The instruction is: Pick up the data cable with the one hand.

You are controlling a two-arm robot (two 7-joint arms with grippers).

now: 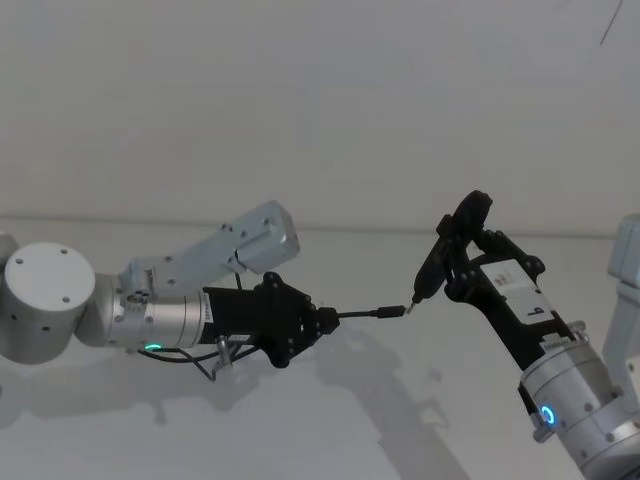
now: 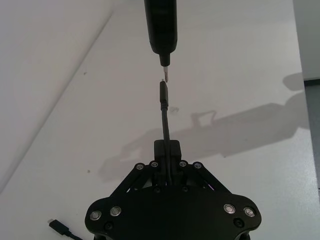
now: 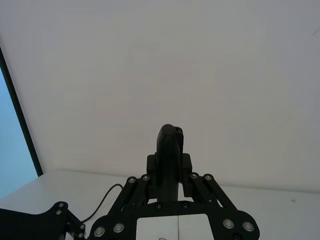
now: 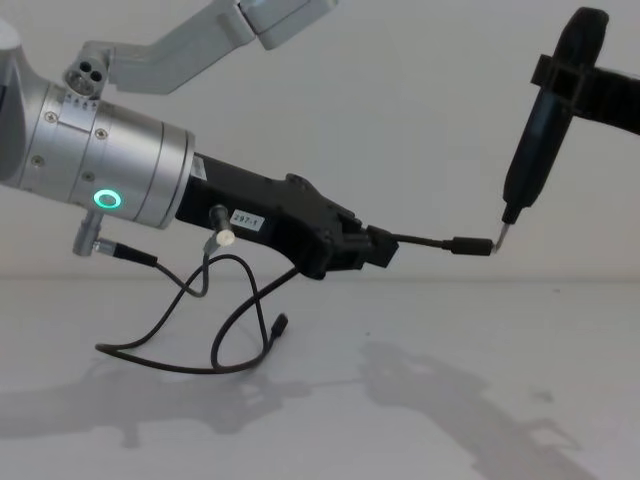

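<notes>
Left gripper (image 4: 378, 247) raised above the white table (image 4: 450, 400), jaws pinched on the data cable (image 4: 235, 310): thin, black, slack loop drooping above the tabletop, one dark plug (image 4: 470, 246) jutting forward. Right gripper (image 1: 452, 268) clamps a black pen-like tool (image 4: 535, 140), tip at that plug.

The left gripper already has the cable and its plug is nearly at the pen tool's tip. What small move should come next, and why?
Probably a slight forward nudge of the left gripper. It is shut on the data cable, whose plug points at the metal tip of the pen tool clamped in the right gripper. The left wrist view shows a thin gap, roughly in line.
</notes>
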